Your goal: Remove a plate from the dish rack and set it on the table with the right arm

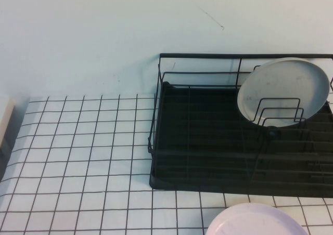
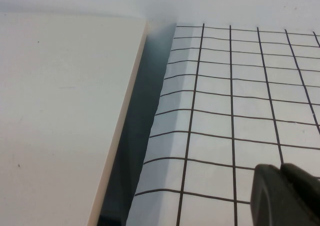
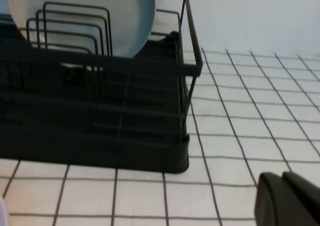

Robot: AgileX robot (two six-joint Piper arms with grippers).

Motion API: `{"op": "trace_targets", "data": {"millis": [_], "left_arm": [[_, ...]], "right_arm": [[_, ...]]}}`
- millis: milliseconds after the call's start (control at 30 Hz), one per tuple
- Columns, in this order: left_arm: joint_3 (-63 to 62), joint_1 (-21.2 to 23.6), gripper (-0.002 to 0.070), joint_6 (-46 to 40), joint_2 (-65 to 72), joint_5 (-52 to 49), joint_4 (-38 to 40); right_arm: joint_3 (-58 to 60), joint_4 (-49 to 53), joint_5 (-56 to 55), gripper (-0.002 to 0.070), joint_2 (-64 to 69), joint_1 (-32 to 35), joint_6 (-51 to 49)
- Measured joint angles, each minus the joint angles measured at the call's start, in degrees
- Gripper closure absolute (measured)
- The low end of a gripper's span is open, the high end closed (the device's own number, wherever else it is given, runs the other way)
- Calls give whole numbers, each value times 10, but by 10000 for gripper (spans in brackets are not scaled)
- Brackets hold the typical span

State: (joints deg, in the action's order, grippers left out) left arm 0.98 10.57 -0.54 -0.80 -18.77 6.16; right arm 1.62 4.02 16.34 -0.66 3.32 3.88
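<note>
The pale pink-lavender plate [image 1: 255, 222] lies flat on the gridded table [image 1: 78, 157], just in front of the dish rack and cut off by the near edge of the high view. The black wire dish rack [image 1: 208, 141] stands at the right; it also shows in the right wrist view [image 3: 100, 116]. Neither gripper shows in the high view. My right gripper [image 3: 281, 175] is shut and empty, low over the table beside the rack's front corner. My left gripper [image 2: 280, 167] is shut and empty over the table's left edge.
A pale grey-blue plate [image 1: 283, 92] leans upright against the divider loops at the rack's back right, also seen in the right wrist view [image 3: 90, 16]. A cream-white flat board [image 2: 60, 116] lies beyond the table's left edge [image 1: 5, 118]. A pale wall stands behind.
</note>
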Motion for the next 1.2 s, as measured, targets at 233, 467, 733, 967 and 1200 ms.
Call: {"op": "trace_targets", "data": {"millis": [233, 467, 733, 967, 1200], "left_arm": [[0, 0, 678, 0, 0, 0, 0], [0, 0, 678, 0, 0, 0, 0], [0, 0, 678, 0, 0, 0, 0], [0, 0, 678, 0, 0, 0, 0], [0, 0, 678, 0, 0, 0, 0]], "right_arm": [[-2, 5, 33, 676, 0, 0, -1], [-2, 5, 37, 676, 0, 0, -1], [-3, 5, 38, 676, 0, 0, -1], [-3, 5, 39, 677, 0, 0, -1], [-3, 5, 39, 677, 0, 0, -1]]}}
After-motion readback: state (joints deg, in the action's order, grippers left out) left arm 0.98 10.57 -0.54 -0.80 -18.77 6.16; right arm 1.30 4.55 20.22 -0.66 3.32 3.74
